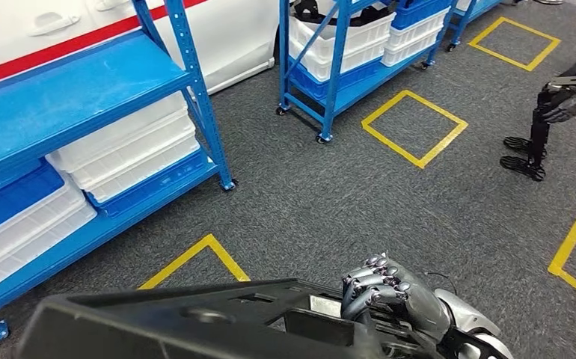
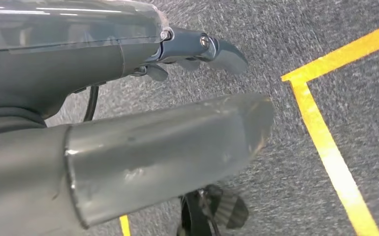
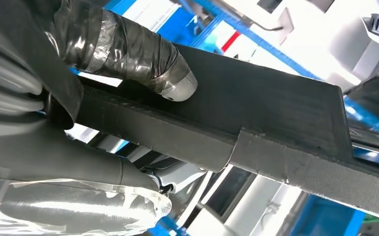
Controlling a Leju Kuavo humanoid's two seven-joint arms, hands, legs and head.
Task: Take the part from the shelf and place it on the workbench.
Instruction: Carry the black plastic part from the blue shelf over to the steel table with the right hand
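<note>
- Nearest, head view: the large black moulded plastic part [image 1: 195, 321], flat and panel-like with ribs and recesses, lies across the lower edge of the picture, carried in front of the robot's body and clear of the shelves.
- The right robot hand [image 1: 390, 295], silver-grey with dark fingers, has its fingers curled over the part's right-hand edge; the right wrist view shows its taped grey thumb [image 3: 143, 59] pressed on one face of the part [image 3: 256, 118] and the fingers under the other, so this hand holds the part.
- The left robot hand [image 2: 177, 142] appears in the left wrist view against the floor, with a grey thumb and a darker finger [image 2: 217, 49] extended; whether it grips anything cannot be told.
- Below and beyond: grey carpeted floor [image 1: 330, 194] marked with yellow taped squares [image 1: 414, 127].
- Farther left: a blue steel shelf rack [image 1: 75, 90] holding stacked white plastic crates [image 1: 128, 153]; a second blue wheeled rack [image 1: 345, 67] of white crates stands farther back.
- Far right: the dark legs and feet of another robot.
- Step in hand, as judged: pick-up from the shelf is done; the part is in transit.
- Next move, as judged: no tabletop is seen here, so the robot must turn or walk until it is found, keeping the long part level and clear of rack posts, then lower it flat before letting go.
</note>
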